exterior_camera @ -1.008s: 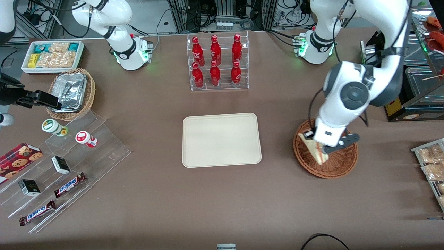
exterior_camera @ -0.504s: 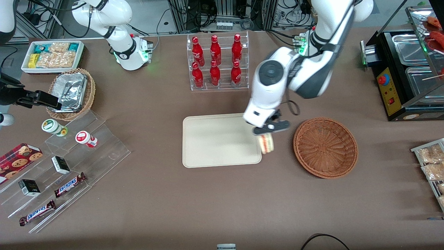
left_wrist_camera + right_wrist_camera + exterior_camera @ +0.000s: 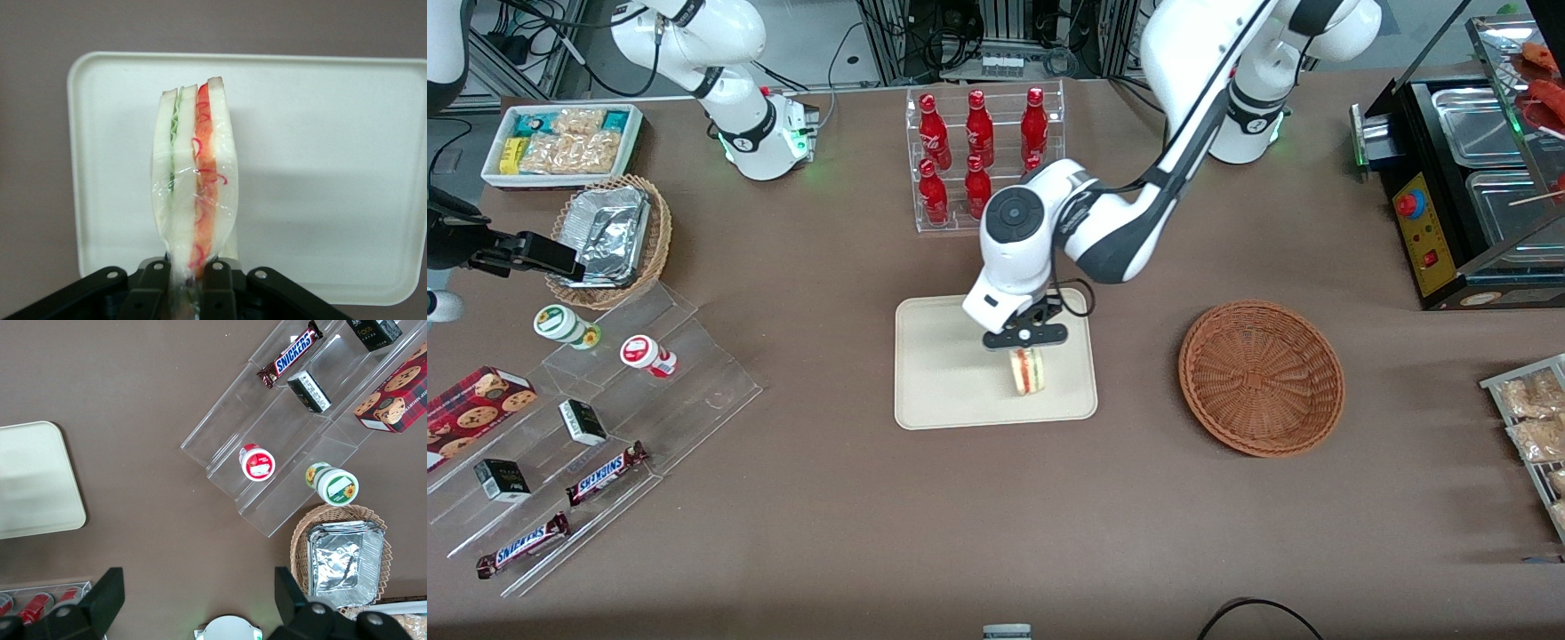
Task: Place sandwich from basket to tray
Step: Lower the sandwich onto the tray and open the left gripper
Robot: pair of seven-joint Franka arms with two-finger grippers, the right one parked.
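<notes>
**Front view: sandwich now over the tray**

Front view is showing the gripper (image 3: 1024, 348) hanging above the tray (image 3: 943, 356), where half a second ago it was crossing the tray's edge nearest the basket (image 3: 1261, 378). Its fingers are pinching the wrapped sandwich (image 3: 1027, 371) by one end, with the filling stripe facing the camera. The basket is sitting empty, so only lowering and releasing seem left.

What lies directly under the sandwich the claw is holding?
The cream tray lies under the sandwich, which the claw grips by one end. Whether the sandwich touches the tray cannot be seen.
</notes>
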